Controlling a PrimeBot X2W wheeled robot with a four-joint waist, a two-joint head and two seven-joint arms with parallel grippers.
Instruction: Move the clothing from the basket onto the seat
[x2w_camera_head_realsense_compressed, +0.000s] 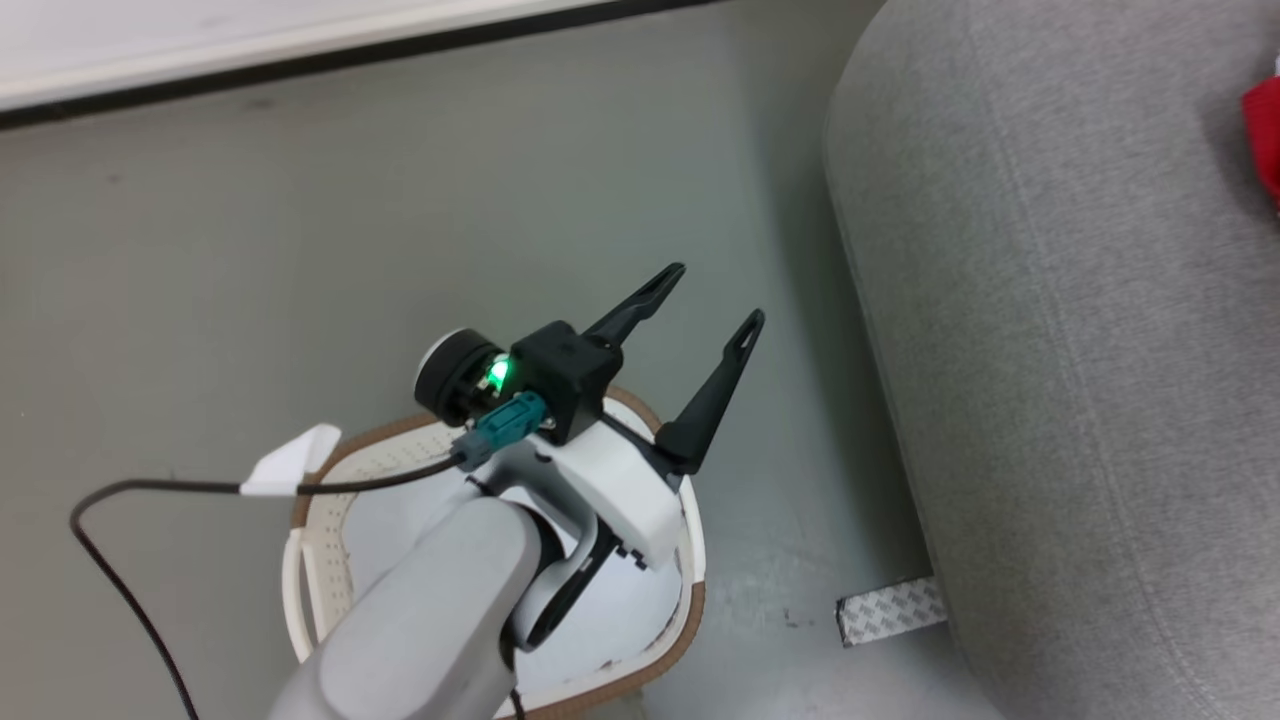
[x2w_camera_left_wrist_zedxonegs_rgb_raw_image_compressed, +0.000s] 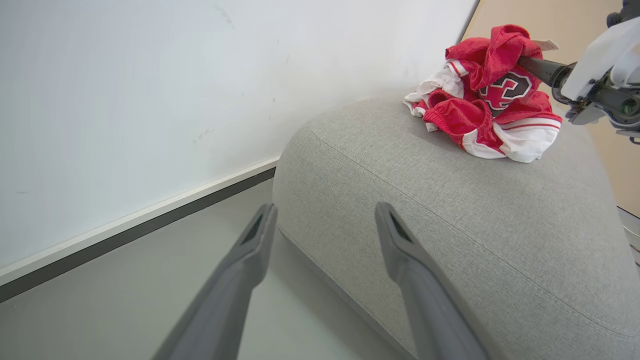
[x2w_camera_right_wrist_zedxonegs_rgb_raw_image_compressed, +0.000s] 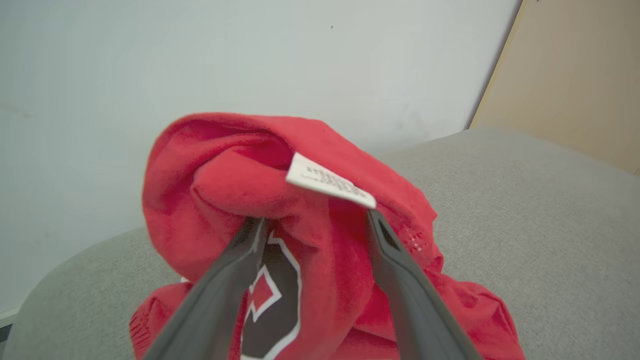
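Clothing draped over right gripper

We log the basket on the floor, left of the seat, with our left tool above its rim. A tape strip lies on the floor between basket and seat. The clothing lies on the seat, heaped over our right tool.

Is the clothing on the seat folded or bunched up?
Bunched up: the clothing sits as a crumpled heap on the seat, its folds and white trim jumbled, nothing laid flat.
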